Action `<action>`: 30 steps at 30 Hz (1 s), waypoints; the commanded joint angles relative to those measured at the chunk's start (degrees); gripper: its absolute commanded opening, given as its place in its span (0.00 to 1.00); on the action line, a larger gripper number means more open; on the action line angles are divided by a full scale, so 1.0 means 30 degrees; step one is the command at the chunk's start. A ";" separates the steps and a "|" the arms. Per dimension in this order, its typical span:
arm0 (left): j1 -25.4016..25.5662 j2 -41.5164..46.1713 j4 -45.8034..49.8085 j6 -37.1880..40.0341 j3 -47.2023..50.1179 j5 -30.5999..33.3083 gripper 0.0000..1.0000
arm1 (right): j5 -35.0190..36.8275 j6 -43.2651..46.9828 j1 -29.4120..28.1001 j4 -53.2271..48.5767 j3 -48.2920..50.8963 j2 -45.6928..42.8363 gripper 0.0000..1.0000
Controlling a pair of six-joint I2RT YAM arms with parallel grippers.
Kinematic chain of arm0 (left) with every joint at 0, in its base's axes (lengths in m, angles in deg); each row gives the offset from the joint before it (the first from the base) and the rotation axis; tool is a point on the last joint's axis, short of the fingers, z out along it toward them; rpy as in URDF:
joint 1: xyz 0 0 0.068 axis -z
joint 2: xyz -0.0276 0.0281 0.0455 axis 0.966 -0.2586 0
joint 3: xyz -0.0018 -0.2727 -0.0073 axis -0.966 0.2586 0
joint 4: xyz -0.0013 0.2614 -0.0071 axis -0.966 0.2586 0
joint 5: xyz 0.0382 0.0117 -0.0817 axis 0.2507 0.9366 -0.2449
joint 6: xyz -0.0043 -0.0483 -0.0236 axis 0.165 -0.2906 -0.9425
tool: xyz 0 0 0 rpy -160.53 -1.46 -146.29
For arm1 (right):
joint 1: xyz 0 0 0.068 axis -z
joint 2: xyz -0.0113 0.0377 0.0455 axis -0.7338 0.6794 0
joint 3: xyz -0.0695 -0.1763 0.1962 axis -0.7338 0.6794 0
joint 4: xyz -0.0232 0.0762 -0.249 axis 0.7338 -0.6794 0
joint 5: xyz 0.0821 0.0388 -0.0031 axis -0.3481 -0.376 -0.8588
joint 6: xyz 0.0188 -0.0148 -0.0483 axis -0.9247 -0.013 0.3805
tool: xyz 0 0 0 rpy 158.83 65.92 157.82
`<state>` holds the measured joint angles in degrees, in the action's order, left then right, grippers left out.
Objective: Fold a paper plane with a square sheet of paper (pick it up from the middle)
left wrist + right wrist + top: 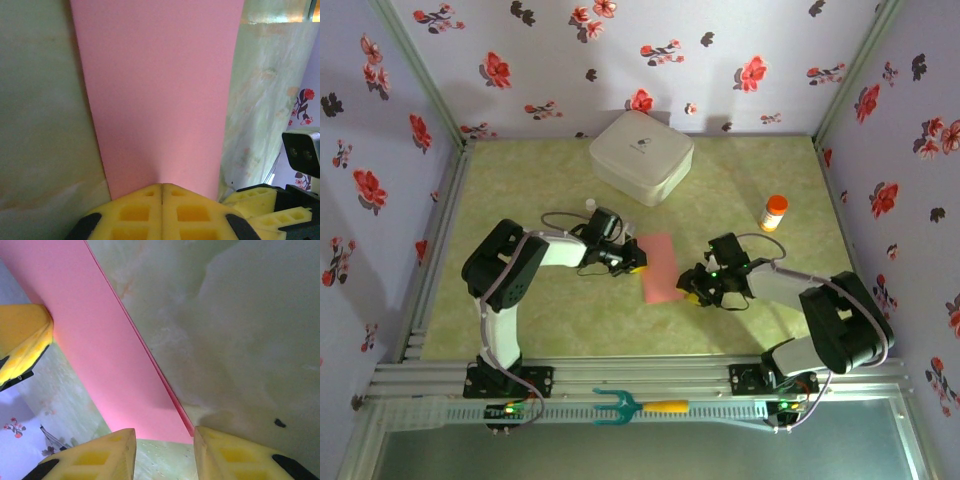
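The thin pink-red paper sheet (660,268) lies mid-table, hemmed in on two sides: the left gripper (636,263) is clamped tight on its left edge, and the right gripper (693,292), jaws parted, sits at its near right corner. Beyond the sheet, the white rounded plastic box (640,158) stands close to the back wall. The small orange-capped bottle (774,213) stands to the right, with bare green marbled tabletop (725,185) between them. The strip between the sheet and the aluminium rail (640,375) is bare, as is the table's left side. The flowered walls (380,150) close three sides. A teal fork-shaped tool (620,406) lies at the near edge.
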<state>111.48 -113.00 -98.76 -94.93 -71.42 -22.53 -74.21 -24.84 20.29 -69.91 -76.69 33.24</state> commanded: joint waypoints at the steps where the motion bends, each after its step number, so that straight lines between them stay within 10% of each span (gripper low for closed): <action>1: -0.0056 -0.0631 0.0125 0.0093 0.0310 0.0398 0.07 | -0.0150 -0.0241 -0.0143 0.0443 0.0192 0.0149 0.36; 30: -0.0045 -0.0822 0.0448 0.0102 0.0106 0.0426 0.05 | -0.0128 -0.0168 -0.0461 0.0774 -0.0366 0.0453 0.34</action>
<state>111.44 -113.09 -98.73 -94.93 -71.42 -22.53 -74.03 -24.69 19.76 -71.33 -77.17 33.85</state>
